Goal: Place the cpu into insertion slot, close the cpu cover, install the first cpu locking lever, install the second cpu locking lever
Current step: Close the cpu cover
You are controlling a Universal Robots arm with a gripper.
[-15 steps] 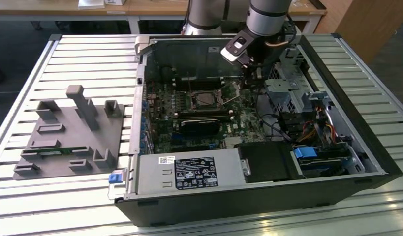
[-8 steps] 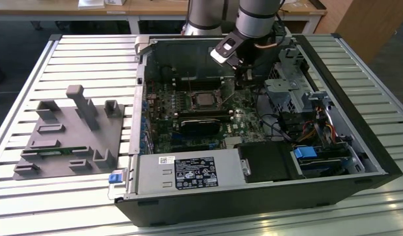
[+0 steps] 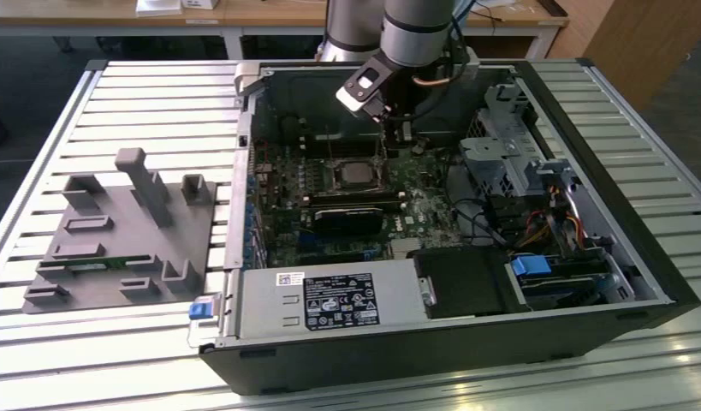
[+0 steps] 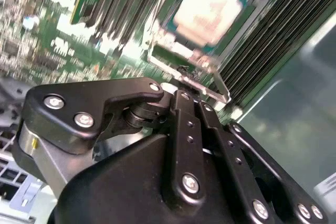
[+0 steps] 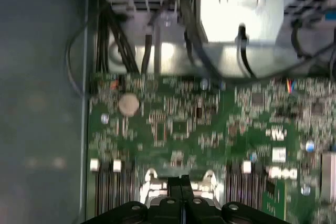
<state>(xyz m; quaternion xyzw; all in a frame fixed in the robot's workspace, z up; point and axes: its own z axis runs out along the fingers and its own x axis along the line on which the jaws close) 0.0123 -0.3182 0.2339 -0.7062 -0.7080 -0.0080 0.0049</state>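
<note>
The cpu lies flat in the insertion slot on the green board, its pale metal face uncovered. The slot's silvery frame borders it. My gripper hangs inside the case just past the slot, towards the exterior view's right. Its black fingers are pressed together, shut, with nothing between them. The cpu cover's dull-metal edge stands raised right at my fingertips, and its two lobes flank the gripper. I cannot make out the locking levers.
A long black module lies beside the slot, and the grey power supply box sits at the case's near side. The drive cage and cables crowd the exterior view's right. A grey fixture plate rests outside the case.
</note>
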